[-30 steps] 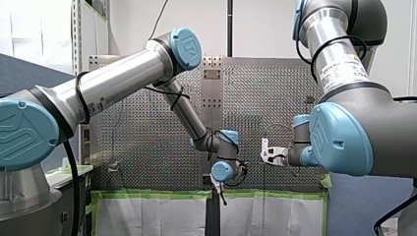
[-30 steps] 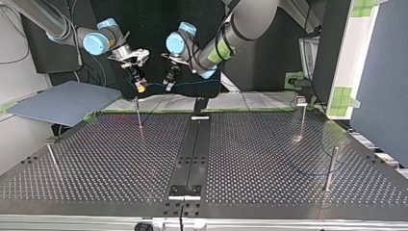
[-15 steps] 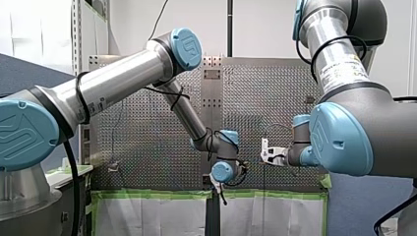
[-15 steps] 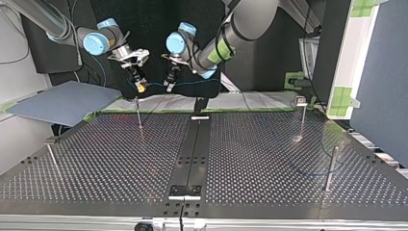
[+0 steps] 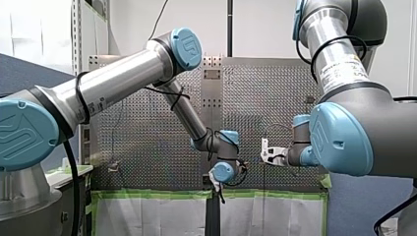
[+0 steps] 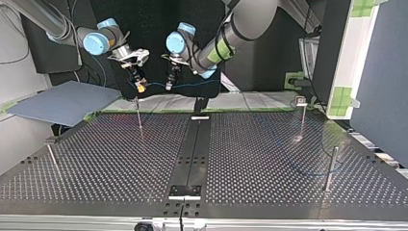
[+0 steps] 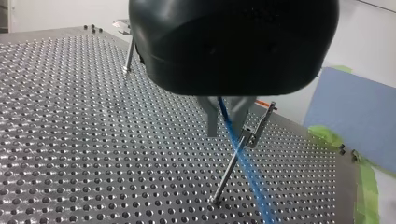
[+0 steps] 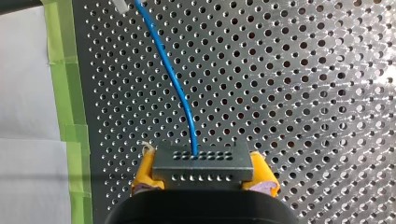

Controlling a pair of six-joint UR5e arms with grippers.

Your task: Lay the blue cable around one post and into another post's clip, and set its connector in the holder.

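- Front view: a white wall backs the grey perforated metal worktop (image 5: 147, 137), with green tape (image 5: 147, 194) along its near edge.
- Top view: the thin blue cable (image 6: 154, 85) spans level between my right claw (image 6: 140, 86) and my left claw (image 6: 169, 85), above the worktop's far edge.
- Left wrist view: metal fingers (image 7: 212, 121) pinch the cable, which slants down across a slim clip-topped steel post (image 7: 231, 168).
- Right wrist view: yellow pads (image 8: 142, 175) clamp the dark rectangular connector (image 8: 201, 161), its long side across the claw. The cable points ahead.
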